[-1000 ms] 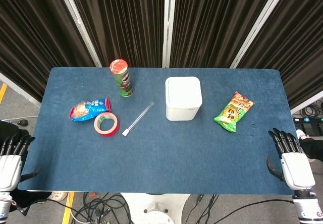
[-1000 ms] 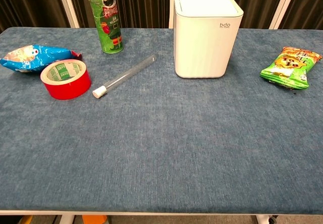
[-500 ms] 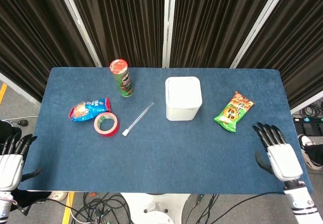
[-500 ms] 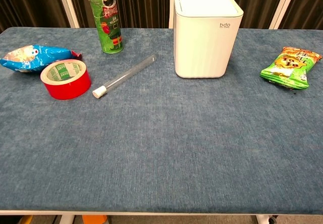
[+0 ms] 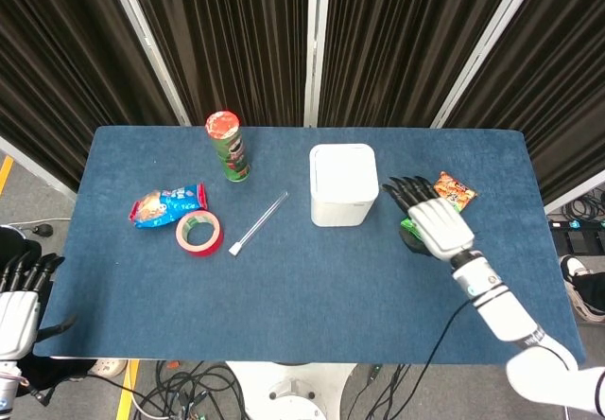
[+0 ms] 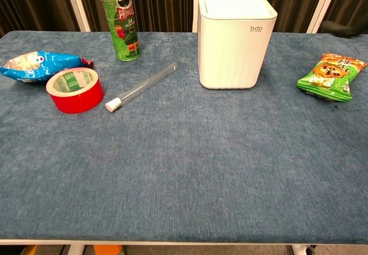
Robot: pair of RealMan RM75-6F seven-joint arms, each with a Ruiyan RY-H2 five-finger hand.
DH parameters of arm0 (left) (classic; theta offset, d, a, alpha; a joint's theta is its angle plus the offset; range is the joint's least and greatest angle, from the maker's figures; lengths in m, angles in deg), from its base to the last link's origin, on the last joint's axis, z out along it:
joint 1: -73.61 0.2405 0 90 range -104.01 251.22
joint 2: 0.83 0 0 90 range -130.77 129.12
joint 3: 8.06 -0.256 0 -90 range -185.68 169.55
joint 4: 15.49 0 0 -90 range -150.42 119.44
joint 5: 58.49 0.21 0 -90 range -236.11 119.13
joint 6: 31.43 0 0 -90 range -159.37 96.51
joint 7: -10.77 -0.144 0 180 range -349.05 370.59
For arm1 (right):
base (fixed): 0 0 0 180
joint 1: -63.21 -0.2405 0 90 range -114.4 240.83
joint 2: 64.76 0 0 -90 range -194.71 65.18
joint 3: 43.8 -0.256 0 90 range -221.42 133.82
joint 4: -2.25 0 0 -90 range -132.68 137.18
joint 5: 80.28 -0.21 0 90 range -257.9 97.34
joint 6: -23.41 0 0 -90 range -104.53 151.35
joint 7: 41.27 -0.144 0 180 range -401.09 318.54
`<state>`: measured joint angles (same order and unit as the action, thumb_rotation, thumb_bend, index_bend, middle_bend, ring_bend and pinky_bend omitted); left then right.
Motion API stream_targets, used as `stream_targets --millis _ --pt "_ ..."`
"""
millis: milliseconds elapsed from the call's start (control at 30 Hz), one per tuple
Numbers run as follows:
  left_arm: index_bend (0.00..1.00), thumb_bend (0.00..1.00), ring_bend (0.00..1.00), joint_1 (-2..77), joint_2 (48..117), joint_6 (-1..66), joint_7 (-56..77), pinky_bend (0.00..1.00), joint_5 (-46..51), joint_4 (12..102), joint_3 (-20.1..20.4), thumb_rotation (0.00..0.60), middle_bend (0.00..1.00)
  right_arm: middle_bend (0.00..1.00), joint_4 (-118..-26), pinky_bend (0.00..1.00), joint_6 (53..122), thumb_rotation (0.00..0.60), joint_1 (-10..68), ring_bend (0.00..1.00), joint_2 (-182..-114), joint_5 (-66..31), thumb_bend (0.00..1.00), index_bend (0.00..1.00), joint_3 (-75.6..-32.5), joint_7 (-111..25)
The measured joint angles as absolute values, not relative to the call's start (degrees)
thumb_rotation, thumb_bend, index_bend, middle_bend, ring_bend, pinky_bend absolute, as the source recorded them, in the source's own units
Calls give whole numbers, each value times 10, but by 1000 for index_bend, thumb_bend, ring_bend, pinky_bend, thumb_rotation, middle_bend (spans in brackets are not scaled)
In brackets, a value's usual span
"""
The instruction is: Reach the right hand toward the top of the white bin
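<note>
The white bin (image 5: 342, 183) stands upright with its lid closed, a little behind the middle of the blue table (image 5: 302, 297); the chest view shows it tall at centre back (image 6: 236, 39). My right hand (image 5: 430, 217) hovers palm down just right of the bin, fingers spread and pointing left and a little back, toward the bin, holding nothing. It does not touch the bin. In the chest view only a dark blurred bit of that hand (image 6: 340, 29) shows at the upper right. My left hand (image 5: 19, 297) hangs open off the table's front left corner.
A green snack bag (image 5: 454, 190) lies partly under my right hand, and shows whole in the chest view (image 6: 330, 77). Left of the bin are a clear tube (image 5: 258, 222), a red tape roll (image 5: 198, 233), a blue snack bag (image 5: 167, 205) and a green chip can (image 5: 228, 146).
My right hand has risen from the table's front right edge and swung left and back, ending over the green snack bag beside the bin. The left hand has stayed put.
</note>
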<state>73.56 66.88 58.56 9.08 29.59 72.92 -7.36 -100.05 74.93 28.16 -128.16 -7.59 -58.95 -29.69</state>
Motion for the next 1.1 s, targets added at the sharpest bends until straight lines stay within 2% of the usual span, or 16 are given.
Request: stream_targets --millis 333,600,733,933,1100 --pt "165 0 12 735 674 584 99 3 295 718 -72 600 132 94 -960 0 694 600 181 0 -1347 -220 439 150 -601 -190" --pt "165 0 12 737 677 584 109 3 293 708 -73 600 132 180 -938 0 688 600 134 0 -1378 -294 439 219 -584 -138" --pt "165 0 12 739 679 587 113 3 293 704 -74 600 132 193 -938 0 686 600 120 0 -1382 -327 440 232 -568 -117" --pt "165 0 12 740 680 589 117 3 294 700 -74 600 132 131 -955 0 715 600 114 0 -1379 -333 440 218 -560 -114" --pt "165 0 12 740 680 590 118 3 296 699 -73 600 132 62 -978 0 779 600 141 0 -1365 -271 440 100 -567 -151"
